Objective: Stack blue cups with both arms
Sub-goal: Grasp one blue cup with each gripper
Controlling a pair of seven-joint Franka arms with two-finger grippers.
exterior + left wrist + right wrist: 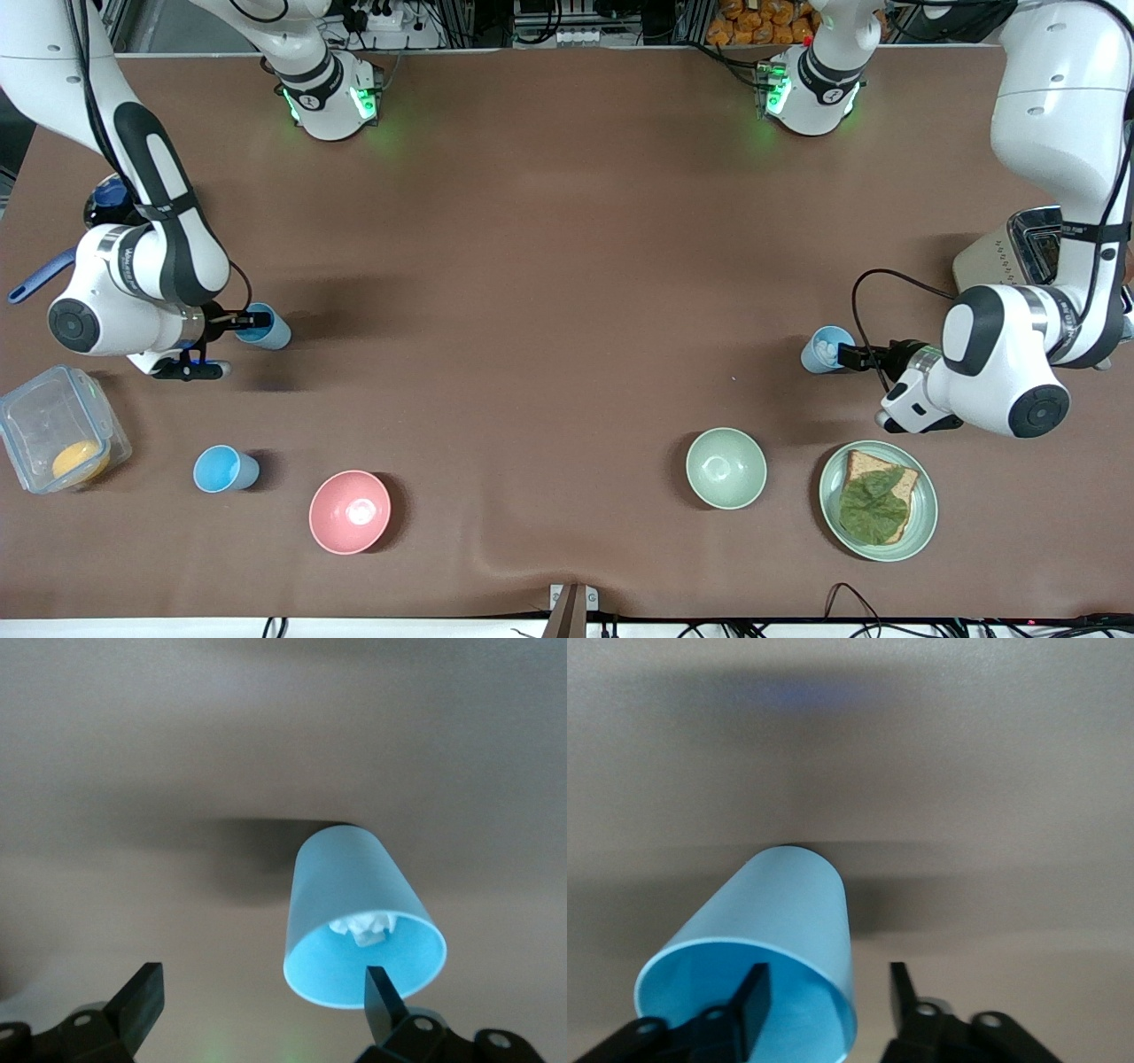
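Each hand spread wide at a blue cup's rim: left hand [257, 992] beside paper-stuffed cup [827, 348], right hand [826, 997] straddling empty cup [266, 326]

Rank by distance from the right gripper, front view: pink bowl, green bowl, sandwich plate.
From the right gripper, open jaws straddling a blue cup's rim:
1. Pink bowl, toward the right arm's end, near the front camera.
2. Green bowl, toward the left arm's end.
3. Sandwich plate, farthest along, beside the green bowl.

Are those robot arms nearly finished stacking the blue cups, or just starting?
Just starting. No cups are stacked yet. The left gripper is open, one finger over the rim of a blue cup holding something white. The right gripper is open across another cup's rim. A third cup stands untouched near the pink bowl.
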